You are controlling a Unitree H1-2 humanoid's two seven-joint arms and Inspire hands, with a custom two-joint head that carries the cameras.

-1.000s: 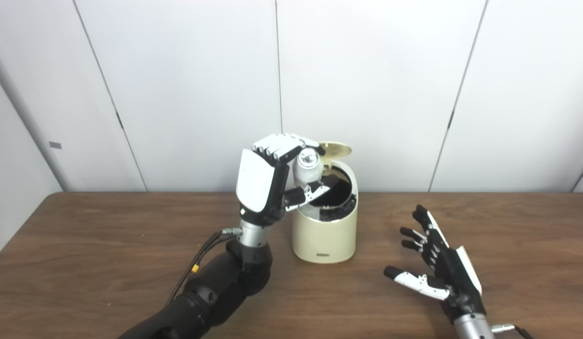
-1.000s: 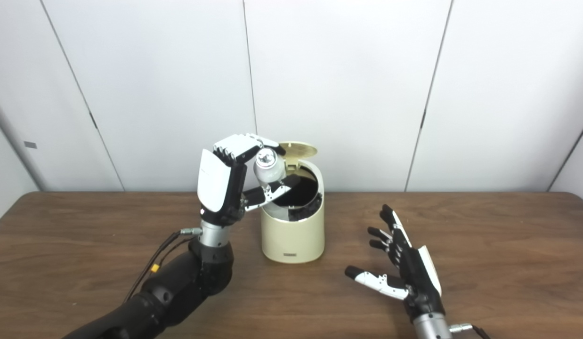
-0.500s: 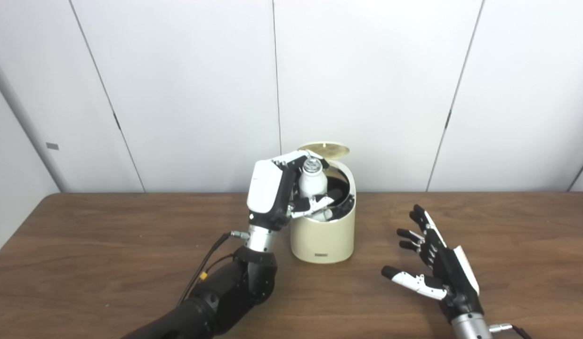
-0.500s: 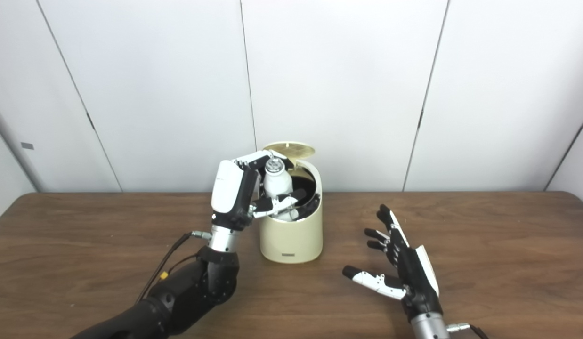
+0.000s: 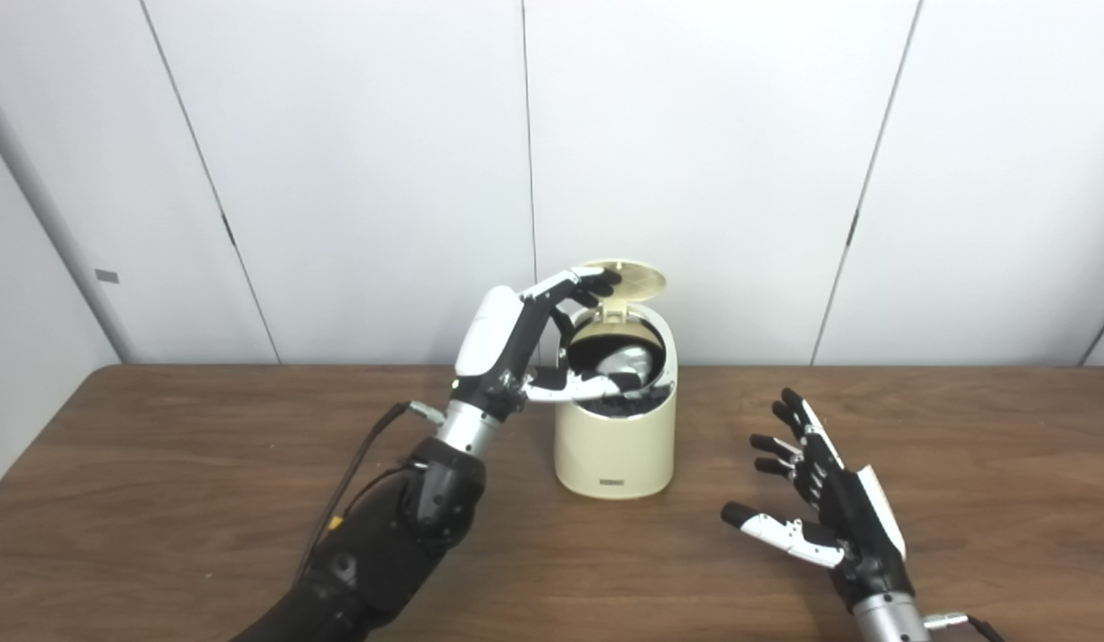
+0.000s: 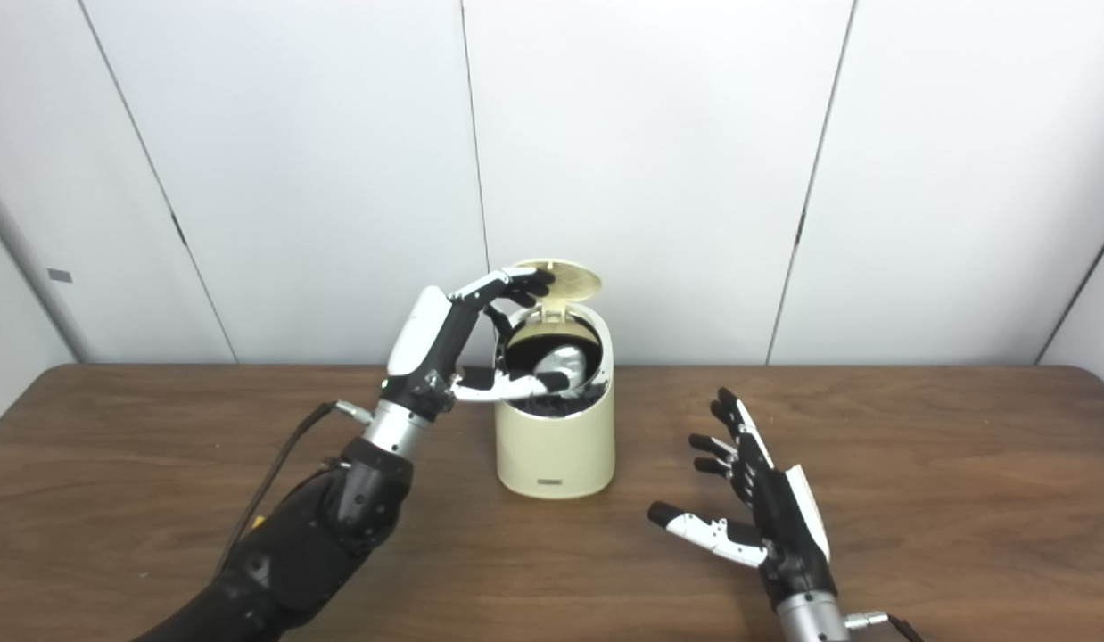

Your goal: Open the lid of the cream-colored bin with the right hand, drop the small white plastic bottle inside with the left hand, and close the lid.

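Now the white bottle (image 5: 625,363) lies inside the cream bin (image 5: 614,446), released since 0.5 s ago; lid (image 5: 625,276) up. Left hand (image 5: 516,343) spread, empty, at bin's rim. Right hand (image 5: 828,517) spread, empty, right of bin over the table (image 5: 160,464), w/ bare wood between.

White panelled wall (image 5: 695,160) with dark vertical seams behind; dark wood-grain table (image 5: 160,499) in front; even light.

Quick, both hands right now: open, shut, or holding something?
Left hand: open, fingers spread over the bin; the bottle lies inside, released.
Right hand: open, holding nothing, over the table right of the bin.
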